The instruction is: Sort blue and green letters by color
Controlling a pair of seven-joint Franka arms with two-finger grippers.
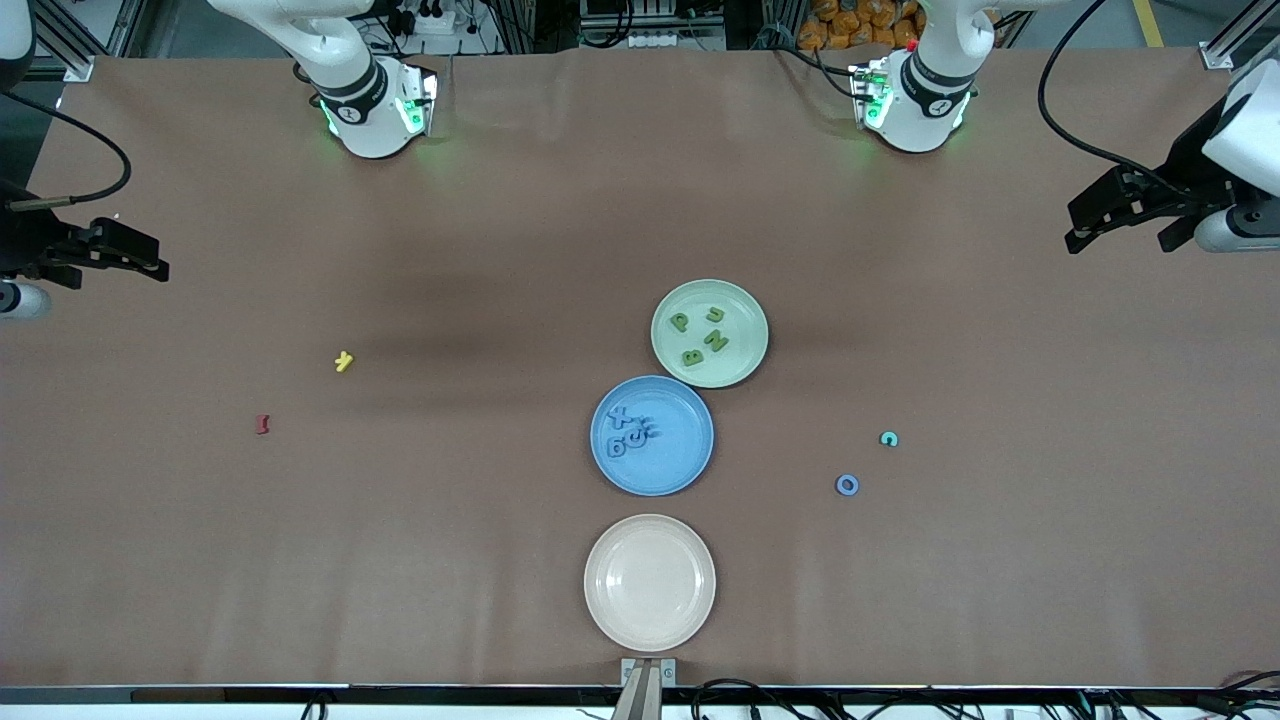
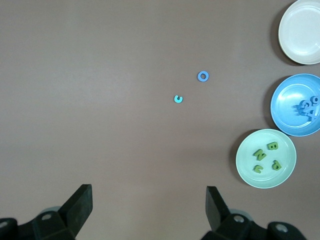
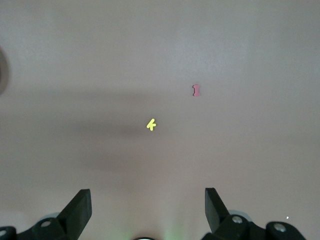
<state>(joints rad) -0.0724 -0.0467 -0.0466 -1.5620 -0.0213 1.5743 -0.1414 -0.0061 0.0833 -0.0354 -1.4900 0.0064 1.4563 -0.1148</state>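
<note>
Holding my left gripper [image 2: 149,202] high over the left arm's end of the table, jaws spread wide and empty, I keep my right gripper [image 3: 148,202] likewise apart over the right arm's end. Taking the blue plate [image 1: 680,475] as landmark: 4 blue letters [image 1: 628,433] lie in it; 4 green letters [image 1: 702,335] sit in the green plate [image 1: 745,300] just beside it, farther from the front camera. A blue ring [image 1: 847,485] lies toward the left arm's end.
</note>
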